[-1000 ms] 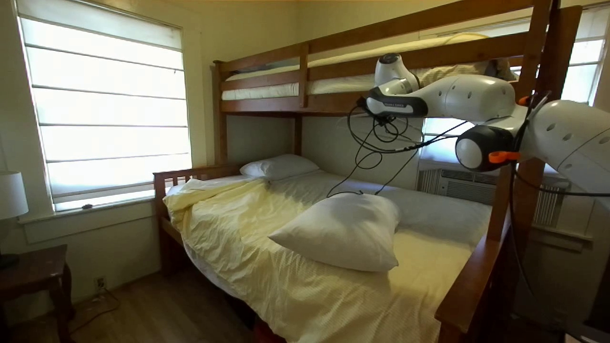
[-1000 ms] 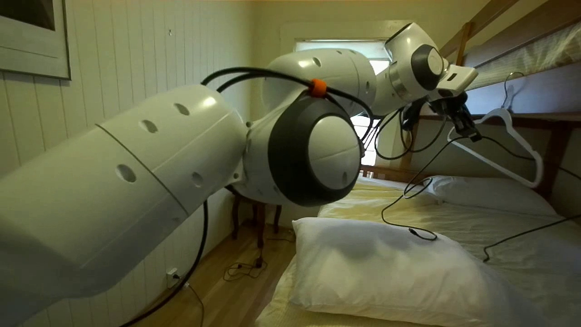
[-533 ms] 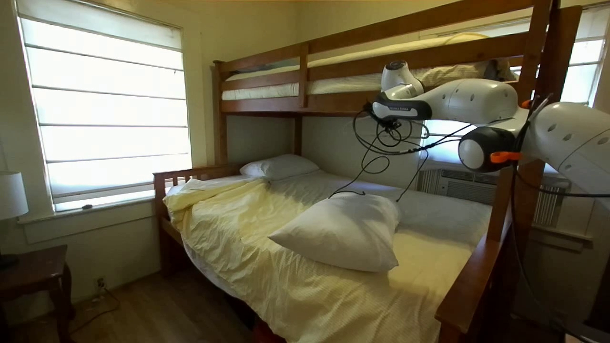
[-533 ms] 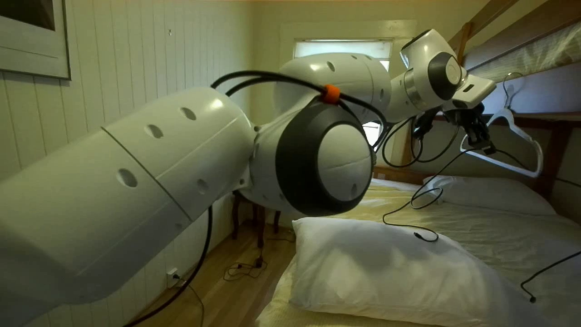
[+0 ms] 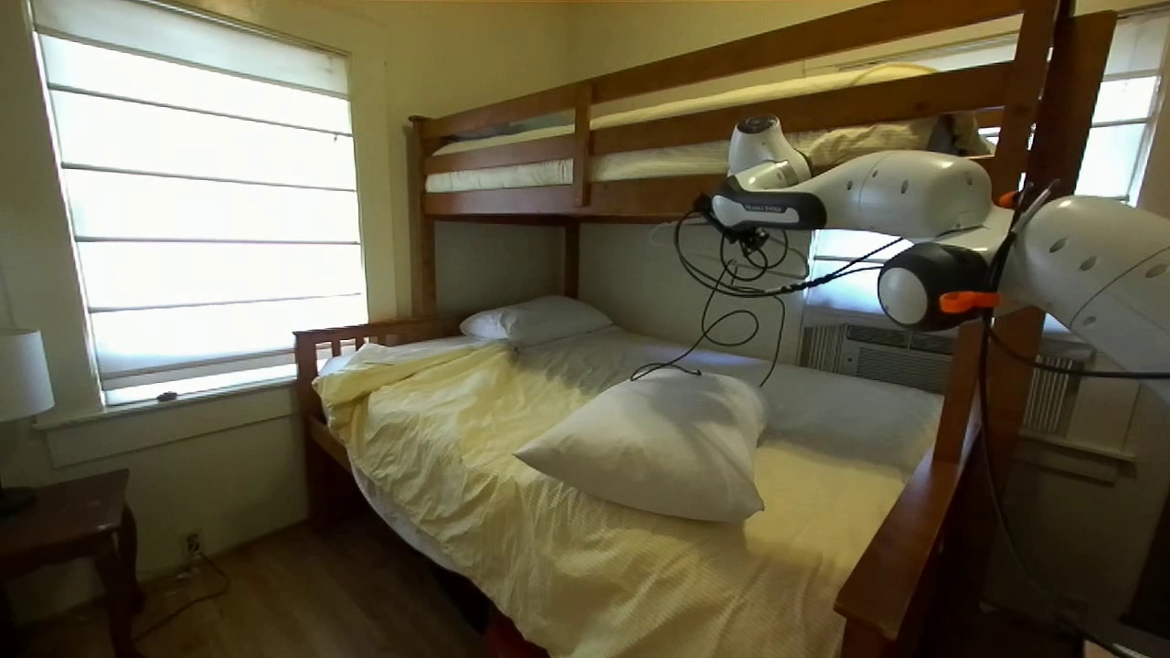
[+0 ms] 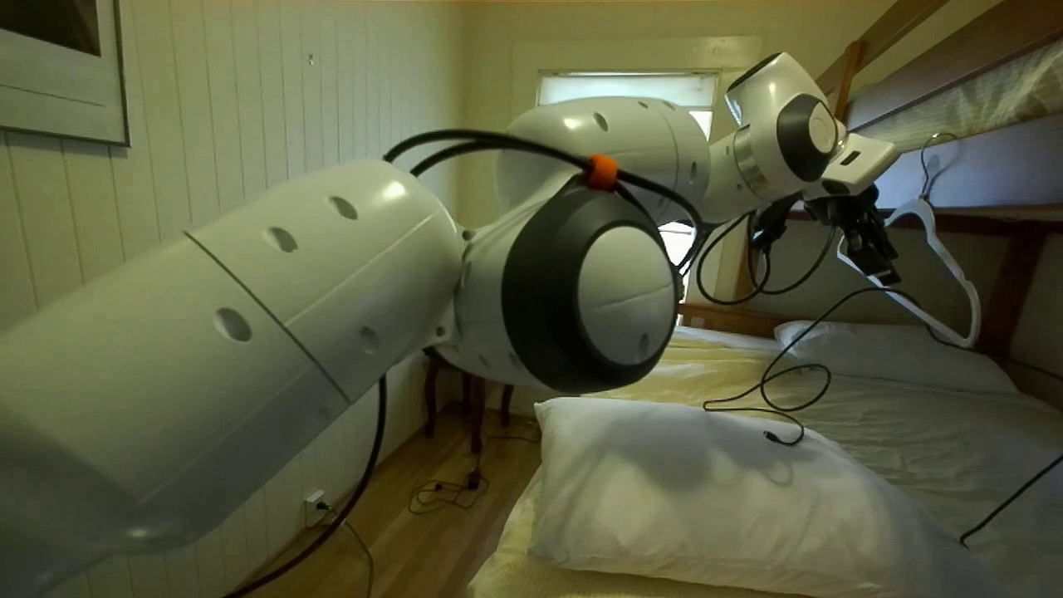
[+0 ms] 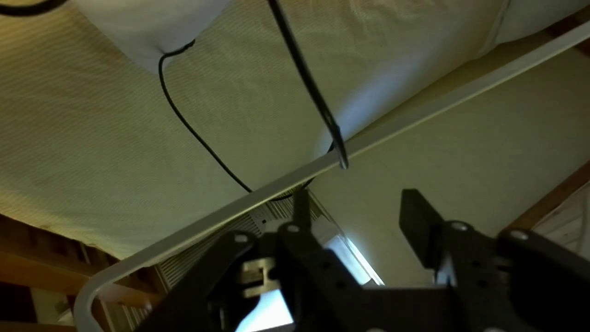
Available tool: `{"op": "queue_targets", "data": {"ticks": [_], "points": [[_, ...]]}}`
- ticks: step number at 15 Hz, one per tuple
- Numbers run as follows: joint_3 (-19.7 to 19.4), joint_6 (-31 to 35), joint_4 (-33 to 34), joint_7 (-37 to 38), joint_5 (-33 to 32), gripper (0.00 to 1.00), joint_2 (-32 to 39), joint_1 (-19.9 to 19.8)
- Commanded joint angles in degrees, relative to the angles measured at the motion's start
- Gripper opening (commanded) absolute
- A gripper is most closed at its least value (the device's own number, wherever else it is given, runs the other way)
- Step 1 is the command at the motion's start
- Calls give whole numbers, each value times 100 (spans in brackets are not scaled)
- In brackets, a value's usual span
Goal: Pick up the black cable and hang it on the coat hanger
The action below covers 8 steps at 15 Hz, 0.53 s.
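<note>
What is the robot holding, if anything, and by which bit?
Nothing. The gripper is open, with nothing between its jaws; the black cable passes over the bottom bar of the coat hanger.

Cable [image 7: 304, 71] over lower bar of coat hanger [image 7: 382, 134], one end on nearer pillow [image 6: 706, 498].

White pillows [image 5: 658, 448] on a bed [image 5: 905, 548]
</note>
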Motion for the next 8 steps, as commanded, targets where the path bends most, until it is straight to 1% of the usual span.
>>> {"op": "queue_targets", "data": {"ticks": [1, 3, 6, 7, 8], "points": [[103, 95, -14, -458, -13, 86, -9, 197], [219, 9, -84, -947, 20, 100, 22, 369], [460, -228, -216, -1673, 141, 100, 113, 570], [543, -434, -37, -1915, 184, 100, 263, 583], [598, -752, 317, -2120, 208, 100, 511, 574]]}}
